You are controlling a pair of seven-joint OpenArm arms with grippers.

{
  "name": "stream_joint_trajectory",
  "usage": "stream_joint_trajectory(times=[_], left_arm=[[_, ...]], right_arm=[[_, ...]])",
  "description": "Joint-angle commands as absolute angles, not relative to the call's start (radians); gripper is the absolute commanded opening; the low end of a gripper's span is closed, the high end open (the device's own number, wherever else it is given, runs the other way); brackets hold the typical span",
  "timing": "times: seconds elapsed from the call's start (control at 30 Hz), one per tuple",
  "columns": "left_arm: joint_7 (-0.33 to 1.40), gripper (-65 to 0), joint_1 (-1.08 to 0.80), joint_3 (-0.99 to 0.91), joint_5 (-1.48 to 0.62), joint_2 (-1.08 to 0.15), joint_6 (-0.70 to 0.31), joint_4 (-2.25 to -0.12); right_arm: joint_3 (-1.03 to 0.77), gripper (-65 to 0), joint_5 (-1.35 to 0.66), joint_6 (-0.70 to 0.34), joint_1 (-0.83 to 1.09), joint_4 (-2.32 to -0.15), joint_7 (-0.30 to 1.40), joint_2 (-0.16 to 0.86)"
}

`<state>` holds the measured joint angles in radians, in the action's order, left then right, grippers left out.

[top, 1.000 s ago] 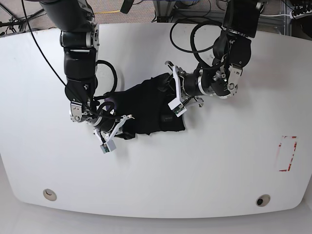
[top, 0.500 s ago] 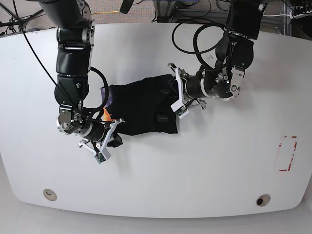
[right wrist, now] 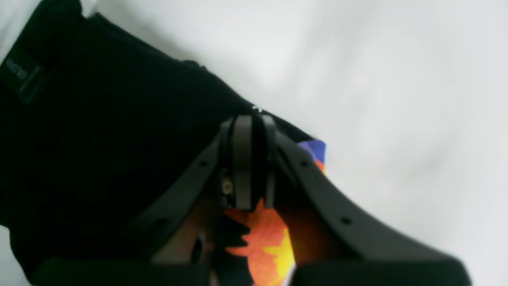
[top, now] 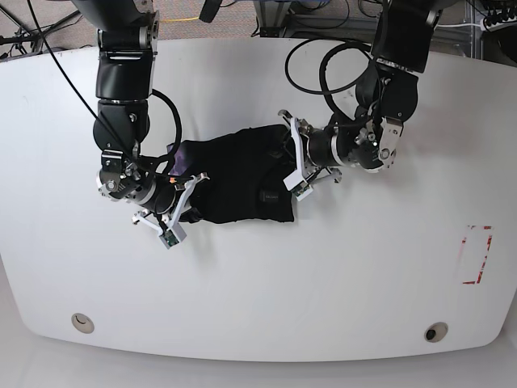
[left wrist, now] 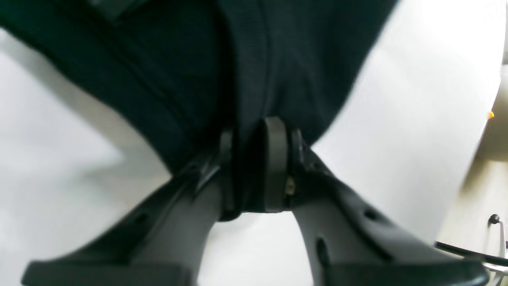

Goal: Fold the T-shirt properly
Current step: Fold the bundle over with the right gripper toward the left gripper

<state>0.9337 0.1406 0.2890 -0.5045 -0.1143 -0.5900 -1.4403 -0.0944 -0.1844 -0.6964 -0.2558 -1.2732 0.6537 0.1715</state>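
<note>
We see the T-shirt (top: 236, 178) bunched near the middle of the white table (top: 323, 275). Our right gripper (top: 179, 208) pinches its edge at nine o'clock, by the orange print (right wrist: 264, 234); our left gripper (top: 292, 155) clamps the three o'clock edge.

I see the T-shirt (top: 234, 182) as soft, matt black knit cloth with a fine ribbed weave, its printed patch (right wrist: 264, 238) a smooth orange, yellow and blue. My left gripper (left wrist: 254, 167) and right gripper (right wrist: 248, 167) look like matt dark plastic. The counter (top: 323, 275) reads smooth, white, faintly glossy.
</note>
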Motion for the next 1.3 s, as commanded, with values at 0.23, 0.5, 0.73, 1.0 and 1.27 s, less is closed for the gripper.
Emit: stream_joint_trajectory(times=[0.23,0.5,0.73,1.0,1.27], left_arm=[[0.849,-56.2,0.311,0.286,-0.492,-0.114,-0.590,-1.191],[0.792,-56.2,0.430,0.286,-0.338,-0.125,-0.598,-1.059],[0.776,-56.2,0.487,0.286,-0.259,-0.148,-0.664,-1.056],[0.700,-56.2,0.495,0.286,-0.202,-0.150,-0.667,-1.059],[0.700,-56.2,0.503,0.269,-0.208,-0.180,-0.667,-1.167]], right_arm=[[-0.097,-61.5,-0.240,-0.698,-0.165,-1.308,0.627,0.219],[-0.097,-61.7,-0.249,-0.698,-0.015,-1.477,0.671,0.208],[-0.116,-61.7,-0.249,-0.680,0.090,-1.636,0.746,0.114],[-0.044,-61.7,-0.242,-0.654,0.124,-1.744,0.852,0.001],[-0.015,-61.7,-0.251,-0.611,0.117,-1.804,0.895,-0.028]])
